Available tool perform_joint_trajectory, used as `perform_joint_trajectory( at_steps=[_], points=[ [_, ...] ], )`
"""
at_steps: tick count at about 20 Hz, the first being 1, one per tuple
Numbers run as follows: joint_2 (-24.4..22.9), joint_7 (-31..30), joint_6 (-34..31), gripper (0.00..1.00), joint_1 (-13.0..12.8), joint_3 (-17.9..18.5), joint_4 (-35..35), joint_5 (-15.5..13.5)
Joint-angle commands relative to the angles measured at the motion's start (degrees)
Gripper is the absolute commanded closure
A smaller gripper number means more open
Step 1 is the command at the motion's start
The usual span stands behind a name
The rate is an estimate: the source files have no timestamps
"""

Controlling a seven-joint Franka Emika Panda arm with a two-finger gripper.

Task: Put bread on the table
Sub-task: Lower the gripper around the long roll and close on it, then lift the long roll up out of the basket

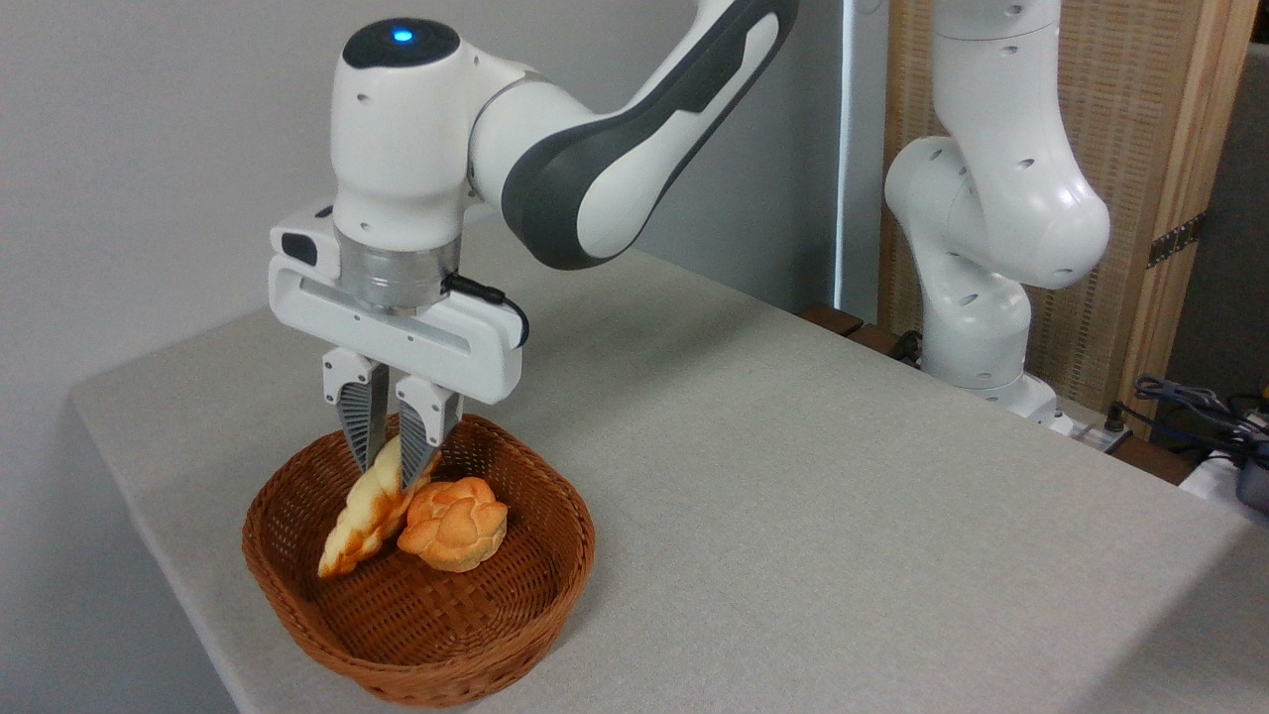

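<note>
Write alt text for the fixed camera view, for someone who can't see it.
A white robot arm's tool is shut on the upper end of a long braided bread, which slants down into a brown wicker basket. A small round orange roll lies beside it, and the basket sits near the front left corner of a grey-beige table.

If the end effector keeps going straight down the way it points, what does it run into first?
The end effector is shut on the bread, so the bread's lower end would press into the basket floor first; the roll sits just right of that line.
</note>
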Motion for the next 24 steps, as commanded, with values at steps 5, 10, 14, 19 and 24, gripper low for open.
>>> perform_joint_trajectory(
  at_steps=[5,10,14,19,24],
  points=[
    [-3.48,-0.46,-0.64,0.81,0.17,1.2,-0.4,-1.14],
    [-6.82,-0.12,-3.8,0.81,0.08,1.98,-0.22,-1.14],
    [-10.42,1.64,-9.68,0.81,0.08,2.16,-0.31,-0.79],
    [-13.67,9.81,-19.52,0.8,-0.01,2.78,-0.48,-0.44],
    [-18.32,16.05,-25.96,0.79,-0.18,2.78,-3.72,-0.35]
  ],
)
